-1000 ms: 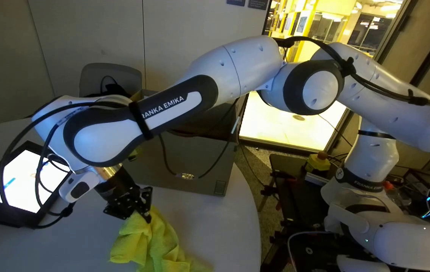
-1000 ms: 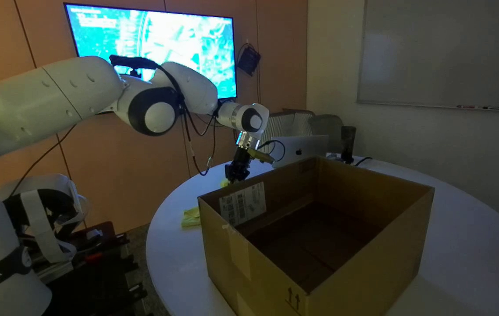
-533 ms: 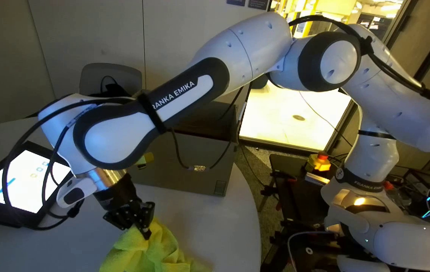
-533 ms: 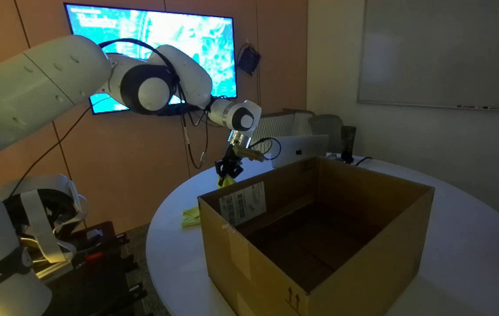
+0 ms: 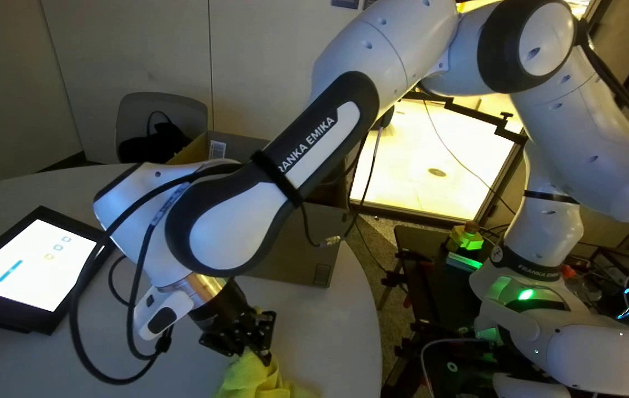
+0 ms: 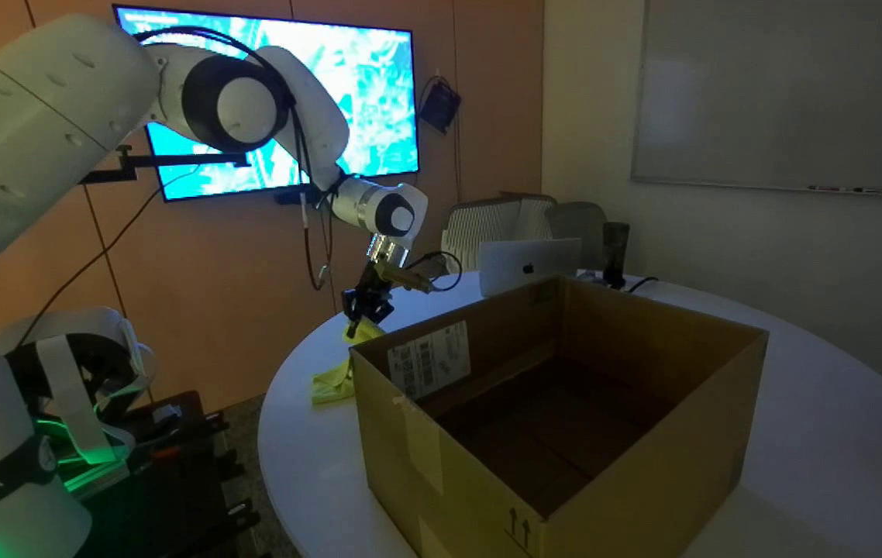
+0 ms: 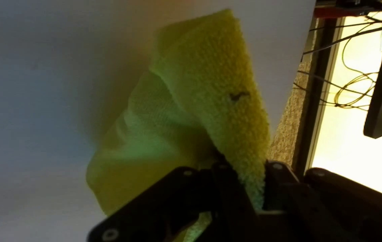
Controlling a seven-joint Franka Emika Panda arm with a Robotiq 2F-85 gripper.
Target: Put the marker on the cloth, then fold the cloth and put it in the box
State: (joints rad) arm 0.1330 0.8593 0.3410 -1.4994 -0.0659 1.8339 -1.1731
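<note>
Within our gripper, a thick fold of the yellow-green cloth is pinched, the jaws closed in on both sides of it. Ahead of the tips the fold runs out to a blunt corner, while a thinner layer bellies out beside them, over the table. In an exterior view, what we take to be the rest of the cloth lies on the table, lower than the gripper and partly hidden by the box. The box stands beside the gripper, apart from it. We cannot find the marker in any view; it may lie under the folds below the tips, but we cannot tell.

We expect the cloth to be light, limp and hard to damage, with a fuzzy pile that should not slip much between the jaws. It probably won't keep a crease unaided: whatever hangs beyond the grip will droop or drag. For folding, we would pinch near an edge and lay it over the rest. For the carry, we would go deeper, gripping through several layers at the bundle's middle. If the marker is inside, lifting by one corner could let it slide out beneath the gripper.
</note>
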